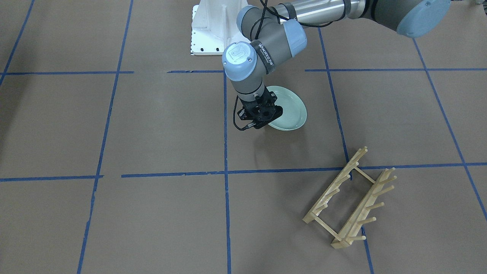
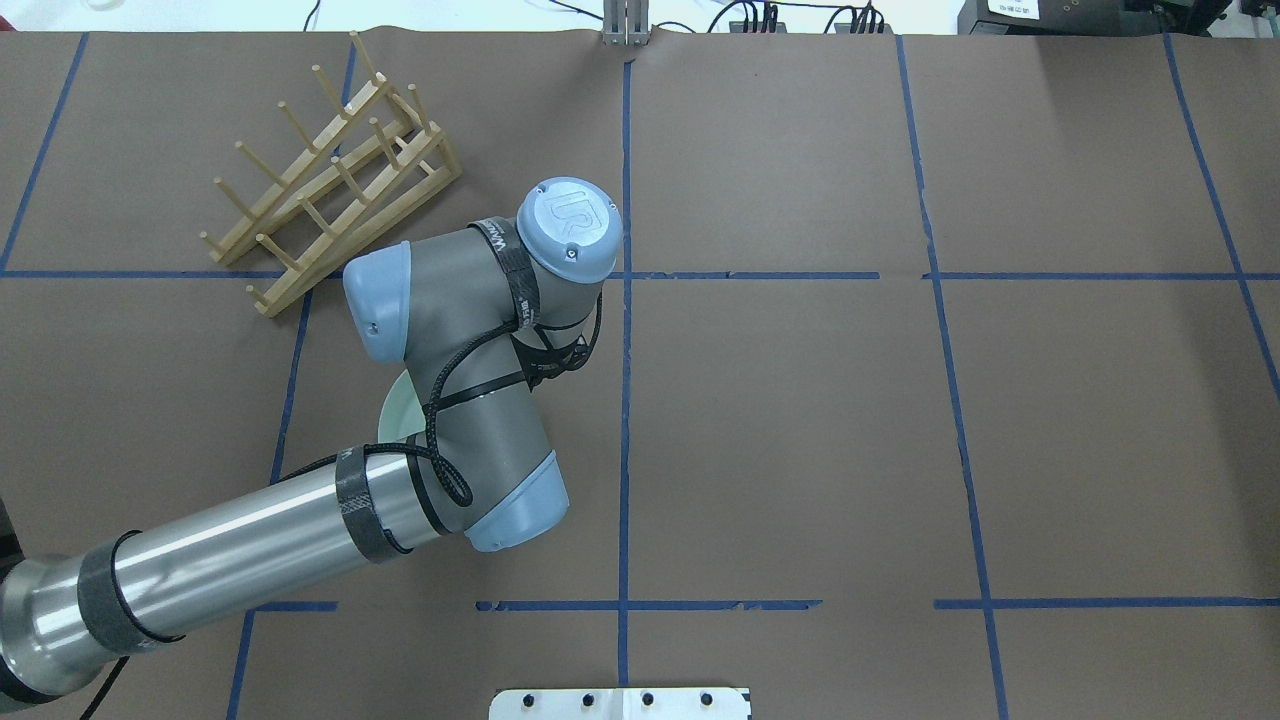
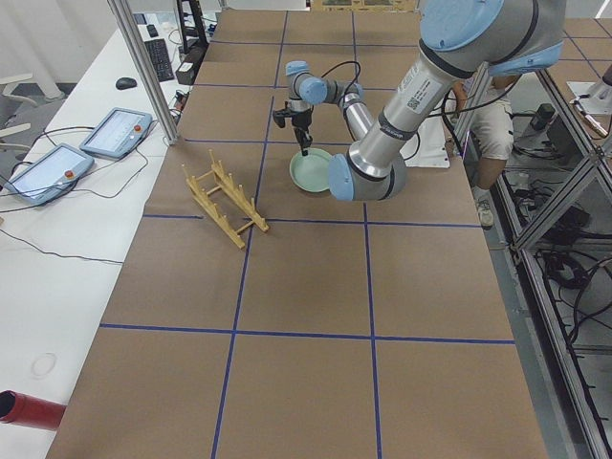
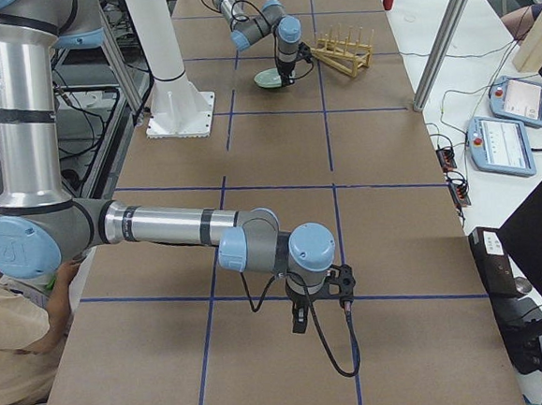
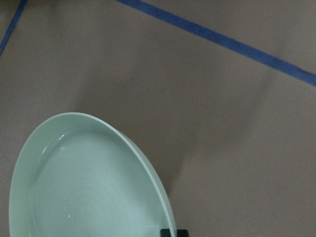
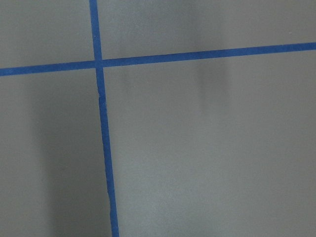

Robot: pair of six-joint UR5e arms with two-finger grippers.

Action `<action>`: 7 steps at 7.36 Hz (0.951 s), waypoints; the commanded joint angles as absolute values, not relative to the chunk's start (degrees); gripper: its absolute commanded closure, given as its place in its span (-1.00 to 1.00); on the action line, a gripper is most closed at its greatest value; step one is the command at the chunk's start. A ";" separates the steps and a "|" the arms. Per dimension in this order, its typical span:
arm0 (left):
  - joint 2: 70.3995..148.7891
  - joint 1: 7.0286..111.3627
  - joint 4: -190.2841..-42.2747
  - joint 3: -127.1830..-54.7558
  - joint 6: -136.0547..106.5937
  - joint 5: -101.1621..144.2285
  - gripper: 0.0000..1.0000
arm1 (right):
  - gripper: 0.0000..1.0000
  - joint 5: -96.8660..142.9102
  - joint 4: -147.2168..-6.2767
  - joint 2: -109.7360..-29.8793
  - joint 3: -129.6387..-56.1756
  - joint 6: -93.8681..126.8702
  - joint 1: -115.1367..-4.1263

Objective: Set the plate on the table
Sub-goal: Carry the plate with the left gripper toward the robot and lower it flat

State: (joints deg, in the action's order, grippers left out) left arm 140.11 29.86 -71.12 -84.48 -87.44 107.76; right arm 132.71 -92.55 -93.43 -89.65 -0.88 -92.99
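Note:
The pale mint-green plate (image 1: 291, 108) is held tilted, low over the brown table (image 1: 152, 133), with a shadow under it. My left gripper (image 1: 267, 119) points down and is shut on the plate's rim on its left side in the front view. In the left wrist view the plate (image 5: 84, 187) fills the lower left, with a black fingertip (image 5: 173, 232) at its rim. From overhead only a sliver of plate (image 2: 398, 415) shows under the arm. My right gripper (image 4: 300, 327) hangs low over bare table far from the plate; I cannot tell if it is open or shut.
The light wooden peg rack (image 1: 350, 198) stands on the table to the plate's side, apart from it; it also shows overhead (image 2: 330, 170). The white robot base (image 1: 209, 30) stands behind the plate. Blue tape lines cross the table.

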 commanded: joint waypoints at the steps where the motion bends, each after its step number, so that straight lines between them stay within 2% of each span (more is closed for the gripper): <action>1: 140.89 29.44 -71.45 -84.03 -85.88 104.79 -0.65 | -1.00 132.71 -92.55 -93.43 -89.65 -0.88 -92.99; 2: 141.67 29.53 -71.54 -84.20 -82.91 104.24 -1.00 | -1.00 132.71 -92.55 -93.43 -89.65 -0.88 -92.99; 4: 141.50 35.20 -73.20 -85.33 -77.55 105.02 -1.00 | -1.00 132.71 -92.55 -93.43 -89.65 -0.88 -92.99; 5: 139.33 40.20 -73.30 -89.43 -71.78 105.38 -1.00 | -1.00 132.71 -92.55 -93.43 -89.65 -0.88 -92.99; 7: 128.55 51.53 -76.70 -97.34 -55.11 113.69 -1.00 | -1.00 132.71 -92.55 -93.43 -89.65 -0.88 -92.99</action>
